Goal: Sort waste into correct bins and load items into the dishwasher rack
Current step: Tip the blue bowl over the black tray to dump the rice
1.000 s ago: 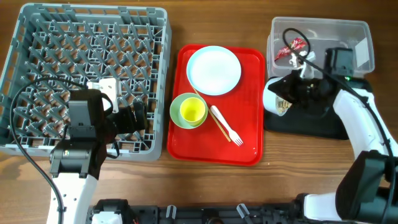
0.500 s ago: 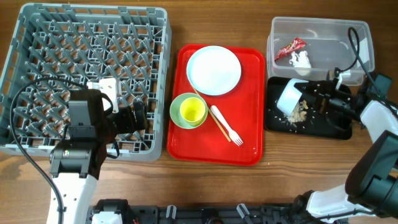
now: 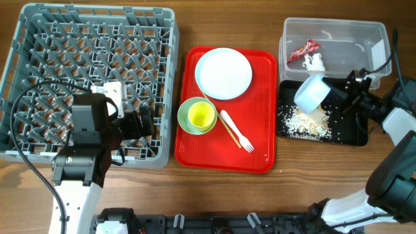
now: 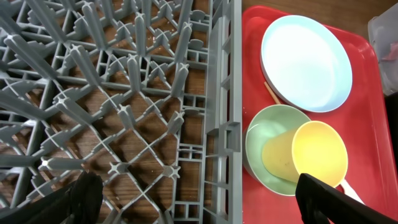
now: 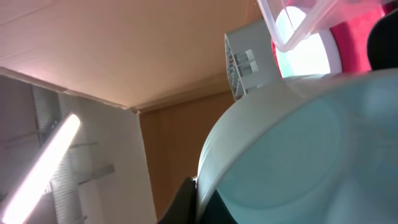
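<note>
My right gripper [image 3: 339, 99] is shut on the rim of the pale blue bowl [image 3: 311, 93] and holds it tipped over the black tray [image 3: 351, 133]. Beige food scraps [image 3: 309, 121] lie on that tray. The bowl [image 5: 298, 149] fills the lower right of the right wrist view, with my finger [image 5: 202, 196] on its rim. The red wrapper [image 3: 304, 50] and white tissue [image 3: 315, 62] lie in the clear tub [image 3: 338, 26]. The plate [image 3: 223, 73], yellow-green bowl [image 3: 198, 116], chopstick [image 3: 229, 133] and fork [image 3: 239, 135] lie on the red tray. My left gripper [image 3: 140, 122] is open over the grey rack [image 3: 97, 10].
The red tray [image 3: 260, 156] sits between the rack and the bins. In the left wrist view the rack's pegs [image 4: 124, 93] fill the left, with the plate [image 4: 305, 62] and the bowl [image 4: 261, 134] holding a yellow cup [image 4: 320, 155] at the right.
My right arm has swung to the right and tipped the blue bowl further. More food scraps have spilled onto the black tray. The left arm has not moved.
</note>
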Action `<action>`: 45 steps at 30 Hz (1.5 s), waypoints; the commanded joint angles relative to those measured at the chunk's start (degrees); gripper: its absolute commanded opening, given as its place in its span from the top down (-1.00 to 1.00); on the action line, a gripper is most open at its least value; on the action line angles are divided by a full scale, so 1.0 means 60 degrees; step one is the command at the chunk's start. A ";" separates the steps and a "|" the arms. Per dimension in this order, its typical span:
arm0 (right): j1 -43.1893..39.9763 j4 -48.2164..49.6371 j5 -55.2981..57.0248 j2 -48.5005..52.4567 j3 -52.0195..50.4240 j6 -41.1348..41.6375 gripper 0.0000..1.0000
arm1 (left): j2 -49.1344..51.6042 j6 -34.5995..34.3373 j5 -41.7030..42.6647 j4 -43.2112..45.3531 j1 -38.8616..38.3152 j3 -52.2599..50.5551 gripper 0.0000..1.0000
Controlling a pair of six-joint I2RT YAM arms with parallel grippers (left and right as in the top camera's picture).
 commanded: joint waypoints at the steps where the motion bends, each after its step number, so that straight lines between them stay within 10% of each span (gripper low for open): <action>1: -0.0029 0.0426 -0.0583 0.0102 0.0004 0.1027 0.92 | 0.0007 -0.0022 -0.0051 0.0029 0.0036 0.0193 -1.00; 10: 0.0087 0.0098 0.2273 0.0102 0.0004 0.0055 0.90 | 0.0011 -0.0025 -0.0051 0.0029 0.0036 0.0193 -1.00; 15: 0.0568 0.0208 -0.0466 0.0076 -0.0007 -0.4401 0.92 | 0.0011 -0.0022 -0.0055 0.0029 0.0036 0.0193 -1.00; 45: 0.7246 -0.1443 1.1737 -0.3690 0.0186 -0.4972 0.91 | 0.0011 -0.0025 -0.0051 0.0029 0.0036 0.0193 -1.00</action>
